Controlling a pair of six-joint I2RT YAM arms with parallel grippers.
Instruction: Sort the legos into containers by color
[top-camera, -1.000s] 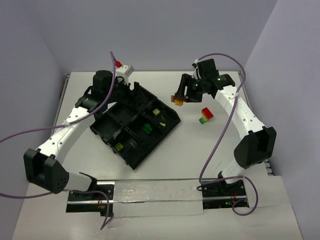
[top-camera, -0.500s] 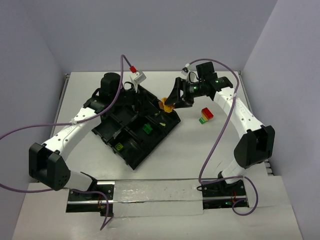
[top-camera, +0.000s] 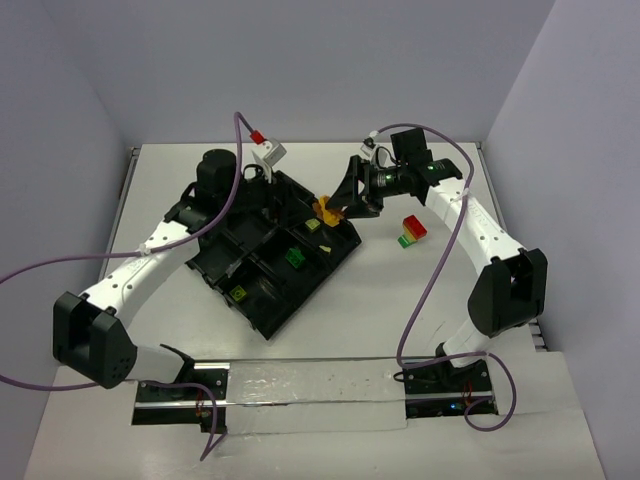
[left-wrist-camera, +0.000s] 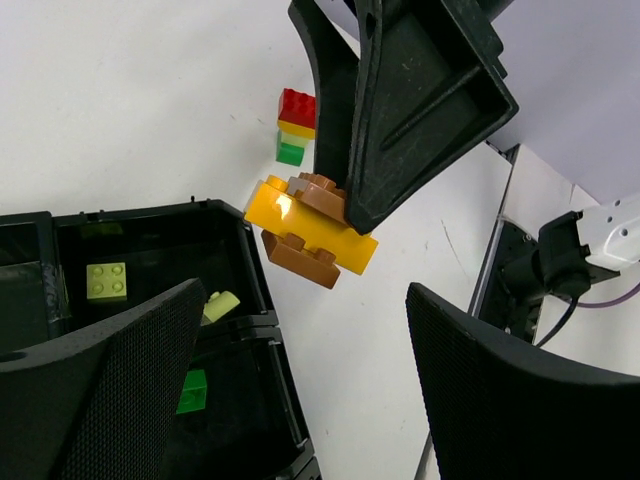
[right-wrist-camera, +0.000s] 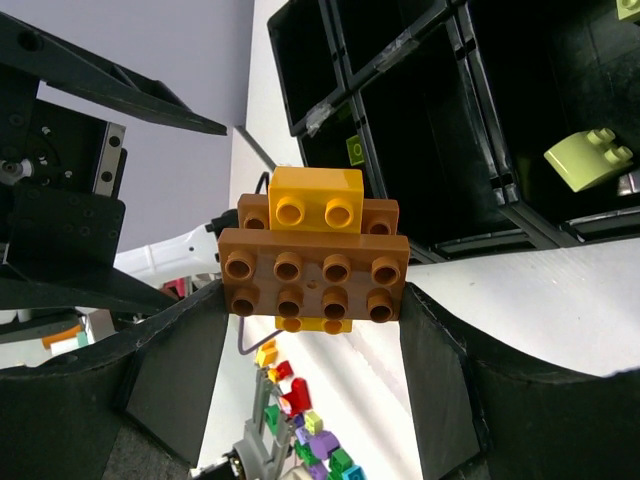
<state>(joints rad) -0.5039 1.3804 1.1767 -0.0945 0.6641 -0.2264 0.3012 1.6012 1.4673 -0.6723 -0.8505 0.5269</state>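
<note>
My right gripper (top-camera: 343, 203) is shut on a stack of orange and yellow legos (top-camera: 325, 210) and holds it in the air at the far right corner of the black tray (top-camera: 262, 318). The stack fills the right wrist view (right-wrist-camera: 315, 262) between the gripper's fingers (right-wrist-camera: 315, 300). It also shows in the left wrist view (left-wrist-camera: 310, 232). My left gripper (top-camera: 283, 200) is open and empty over the tray's far side, its fingers wide apart (left-wrist-camera: 310, 400). The compartments hold a pale yellow-green brick (top-camera: 313, 226), a green brick (top-camera: 295, 256) and a yellow-green brick (top-camera: 238, 293).
A red, yellow and green stack (top-camera: 411, 231) stands on the white table to the right of the tray, also in the left wrist view (left-wrist-camera: 293, 125). The purple cables of both arms hang over the table's sides. The table's far edge lies close behind both grippers.
My right gripper has carried the orange and yellow stack leftward to the tray's far right corner. My left gripper has swung right over the tray's far side, toward the stack.
</note>
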